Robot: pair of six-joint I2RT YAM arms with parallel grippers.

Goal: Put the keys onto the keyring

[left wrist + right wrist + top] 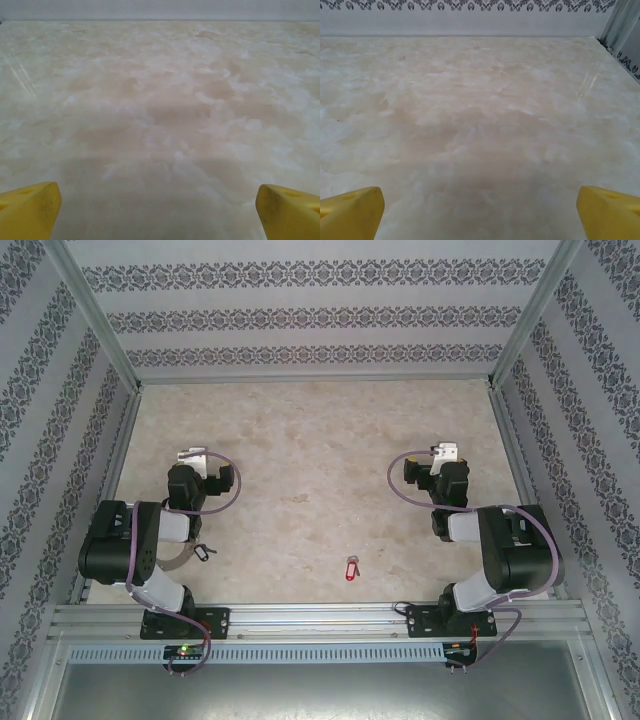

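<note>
Tabletop (pixel 320 460) of pale marble pattern forms the enclosure floor, bounded on the left, right and far sides by walls (pixel 320 315) printed with bands of dark ornament, and at the near edge by an aluminium rail (pixel 320 618). Left arm (pixel 130 540) is bolted to the rail at near left and folded back on itself, wrist pointing toward the far wall. Right arm (pixel 510 550) is bolted at near right in a mirrored fold. A purple cable (pixel 238 482) loops beside each wrist. Left gripper (pixel 160 212): the yellow fingertips (pixel 30 207) sit at opposite lower corners of the left wrist view, wide apart, with bare tabletop between them; the jaws are open and hold nothing. Right gripper (pixel 480 212): same condition, with yellow fingertips (pixel 350 210) spread wide and bare tabletop between them. Keyring (pixel 178 559): a grey arc lies flat on the tabletop at near left, mostly hidden under the elbow of the left arm, so its full outline cannot be confirmed. A small dark loop (pixel 203 553) lies just beside the right end of the arc; whether the two touch cannot be told. Red key tag (pixel 350 568) lies flat on the tabletop near the rail, between the two arm bases and somewhat closer to the right one, well apart from the keyring and from both grippers.
</note>
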